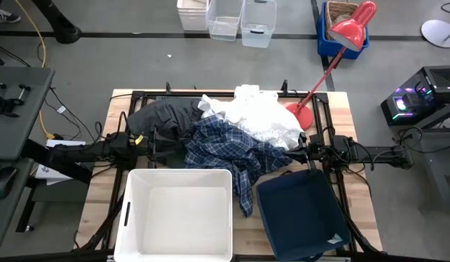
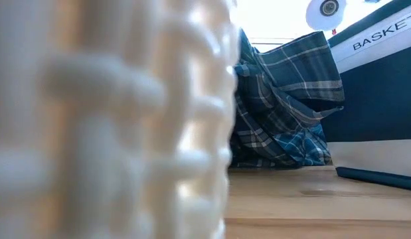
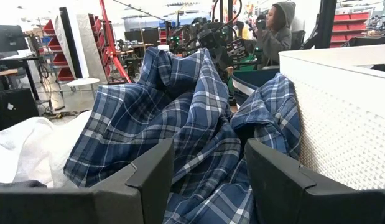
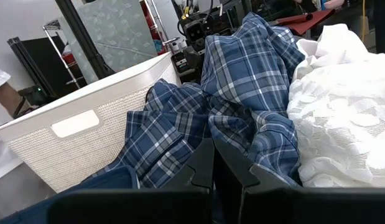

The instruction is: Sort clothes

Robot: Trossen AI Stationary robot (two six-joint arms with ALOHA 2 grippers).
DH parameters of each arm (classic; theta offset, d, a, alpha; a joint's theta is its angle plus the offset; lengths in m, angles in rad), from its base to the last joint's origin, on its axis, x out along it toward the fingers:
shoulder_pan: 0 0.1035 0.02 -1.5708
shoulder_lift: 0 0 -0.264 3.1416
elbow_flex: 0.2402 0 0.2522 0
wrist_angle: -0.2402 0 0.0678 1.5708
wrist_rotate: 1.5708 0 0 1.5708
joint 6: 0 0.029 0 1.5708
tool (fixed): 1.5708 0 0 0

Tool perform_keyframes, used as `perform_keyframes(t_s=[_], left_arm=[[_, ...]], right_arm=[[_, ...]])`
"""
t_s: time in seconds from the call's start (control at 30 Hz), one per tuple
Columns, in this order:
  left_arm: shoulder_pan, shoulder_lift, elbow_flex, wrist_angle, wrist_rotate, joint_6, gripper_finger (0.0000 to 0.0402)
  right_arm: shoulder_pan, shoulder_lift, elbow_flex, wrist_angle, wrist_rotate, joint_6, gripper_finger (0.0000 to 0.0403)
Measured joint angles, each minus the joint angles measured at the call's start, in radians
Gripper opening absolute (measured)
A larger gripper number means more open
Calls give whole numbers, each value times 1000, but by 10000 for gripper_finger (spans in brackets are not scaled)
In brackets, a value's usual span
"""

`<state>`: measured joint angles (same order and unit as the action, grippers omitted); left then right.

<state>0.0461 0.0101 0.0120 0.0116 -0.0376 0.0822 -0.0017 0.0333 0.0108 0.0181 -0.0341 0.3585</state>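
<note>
The blue-and-white plaid shirt (image 1: 228, 149) lies heaped at mid-table and drapes toward the near edge between the two bins. The dark grey garment (image 1: 163, 115) lies at its far left. The white pieces (image 1: 257, 116) lie at its far right. My left gripper (image 1: 170, 143) is open and well above the table at the shirt's left side. My right gripper (image 1: 291, 155) is shut and well above the table at the shirt's right edge, its tips (image 4: 212, 152) against plaid cloth (image 4: 242, 81), beside the white pieces (image 4: 341, 106). My left gripper comes level from the table's left, its open fingers (image 3: 148, 180) toward the plaid shirt; I cannot tell whether they touch it. My right gripper comes level from the table's right, its shut fingertips at a plaid fold (image 4: 204, 127); I cannot tell whether cloth is caught between them.
The white plastic bin (image 1: 130, 211) stands at the near left and fills the low view's left (image 2: 112, 119). The navy fabric bin (image 1: 297, 211) stands at the near right. A red lamp (image 1: 334, 51) leans in from the far right. A person (image 3: 276, 31) stands beyond the table.
</note>
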Motion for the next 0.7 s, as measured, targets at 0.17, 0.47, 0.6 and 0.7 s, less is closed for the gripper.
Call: perform_keyframes(t_s=[0.17, 0.47, 0.6, 0.7], left_arm=[[0, 0, 0, 1, 0, 4, 186], [0, 0, 0, 53, -71, 184, 186], [-3, 11, 0, 345, -52, -194, 186], [-3, 64, 4, 696, -93, -254, 186]], right_arm=[[0, 0, 0, 0, 0, 0, 0], [0, 0, 0, 0, 0, 0, 0], [0, 0, 0, 0, 0, 0, 0], [0, 0, 0, 0, 0, 0, 0]])
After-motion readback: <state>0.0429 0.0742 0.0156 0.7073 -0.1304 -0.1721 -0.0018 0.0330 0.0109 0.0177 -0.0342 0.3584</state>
